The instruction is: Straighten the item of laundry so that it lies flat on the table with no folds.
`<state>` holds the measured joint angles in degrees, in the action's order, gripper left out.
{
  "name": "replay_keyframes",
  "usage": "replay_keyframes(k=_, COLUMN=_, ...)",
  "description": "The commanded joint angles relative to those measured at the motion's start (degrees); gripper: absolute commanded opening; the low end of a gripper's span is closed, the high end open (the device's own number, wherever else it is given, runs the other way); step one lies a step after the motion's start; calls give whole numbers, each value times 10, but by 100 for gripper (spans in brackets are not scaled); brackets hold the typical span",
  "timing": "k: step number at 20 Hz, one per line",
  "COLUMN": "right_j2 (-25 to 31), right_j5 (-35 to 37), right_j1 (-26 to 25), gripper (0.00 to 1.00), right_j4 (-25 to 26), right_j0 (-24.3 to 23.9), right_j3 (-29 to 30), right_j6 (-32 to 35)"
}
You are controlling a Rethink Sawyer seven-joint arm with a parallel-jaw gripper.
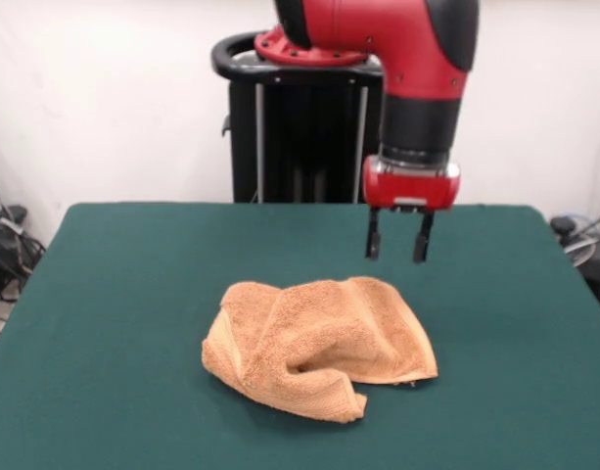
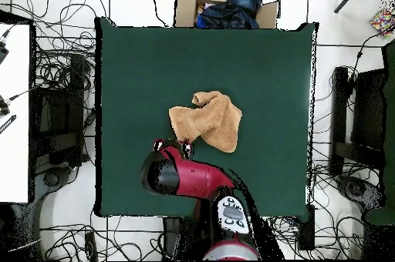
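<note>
The orange-tan terry towel (image 1: 317,345) lies crumpled and folded over itself near the middle of the dark green table (image 1: 114,313). It also shows in the overhead view (image 2: 207,121), bunched with several folds. My gripper (image 1: 398,242) hangs open and empty above the towel's far right corner, its two black fingers apart, not touching the cloth. In the overhead view the gripper (image 2: 185,148) sits at the towel's edge nearest the robot's base. No tag or stripes are visible.
The black pedestal (image 1: 300,127) stands behind the table's far edge. A cardboard box with dark clothes (image 2: 226,6) sits past the table's opposite edge. Cables cover the floor around the table (image 2: 254,66).
</note>
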<state>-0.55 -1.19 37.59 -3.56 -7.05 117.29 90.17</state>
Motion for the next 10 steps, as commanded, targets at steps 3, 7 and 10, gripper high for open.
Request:
replay_keyframes(k=3, right_j2=-14, right_j5=-5, right_j1=-42, gripper=100, right_j4=-82, right_j0=18, right_j3=-61, right_j6=149)
replay_keyframes(k=7, right_j2=-19, right_j5=25, right_j1=-38, gripper=100, right_j4=-91, right_j0=20, right_j3=-84, right_j6=128)
replay_keyframes(k=10, right_j2=-17, right_j5=60, right_j1=-33, gripper=100, right_j4=-92, right_j0=17, right_j3=-112, right_j6=106)
